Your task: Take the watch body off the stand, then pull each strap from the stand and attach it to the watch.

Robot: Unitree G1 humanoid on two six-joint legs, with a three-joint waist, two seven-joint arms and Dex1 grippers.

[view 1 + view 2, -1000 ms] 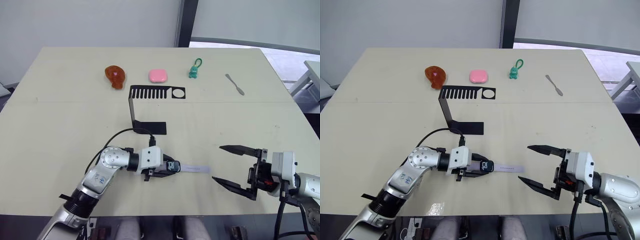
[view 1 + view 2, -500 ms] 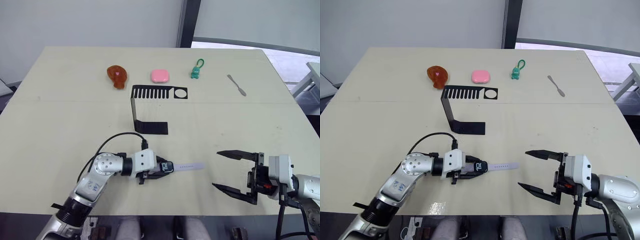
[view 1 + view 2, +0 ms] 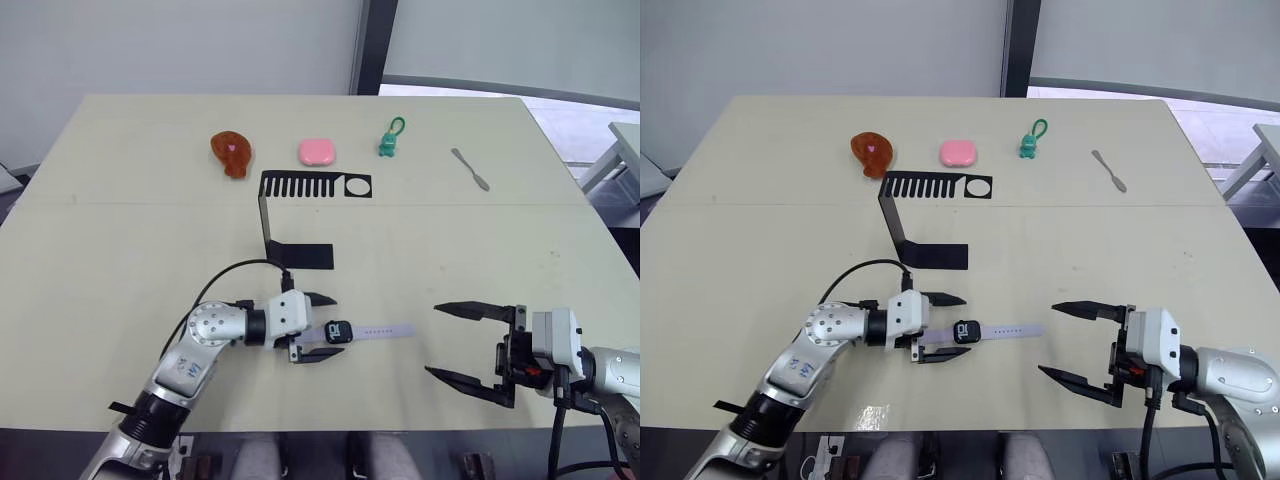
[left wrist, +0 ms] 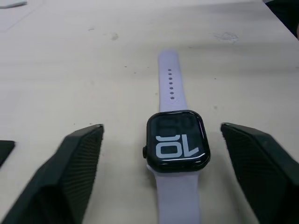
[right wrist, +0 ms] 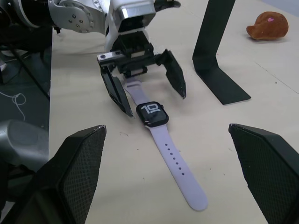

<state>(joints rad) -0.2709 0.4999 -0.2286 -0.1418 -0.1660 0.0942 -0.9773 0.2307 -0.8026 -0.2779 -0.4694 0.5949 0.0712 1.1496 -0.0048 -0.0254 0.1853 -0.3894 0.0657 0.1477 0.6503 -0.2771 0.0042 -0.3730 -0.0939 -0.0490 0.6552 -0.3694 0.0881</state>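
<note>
L gripper (image 3: 322,327) spread wide, grasping nothing; watch body (image 3: 339,331) lies flat on table (image 3: 120,240) btwn its fingers, clear of both. Straps (image 3: 385,331) attached, one running out past fingertips twd R gripper (image 3: 447,342), which is also spread, empty. Stand (image 3: 292,215) bare, beyond L gripper.

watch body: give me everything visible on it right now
The watch body is a small black rounded-square case, glossy, its dark screen showing light digits. It lies flat, face up, on the table, between the open fingers of the left hand, which don't touch it. Pale lavender straps are attached at both ends; the one extending away from the hand has a row of holes.
</note>
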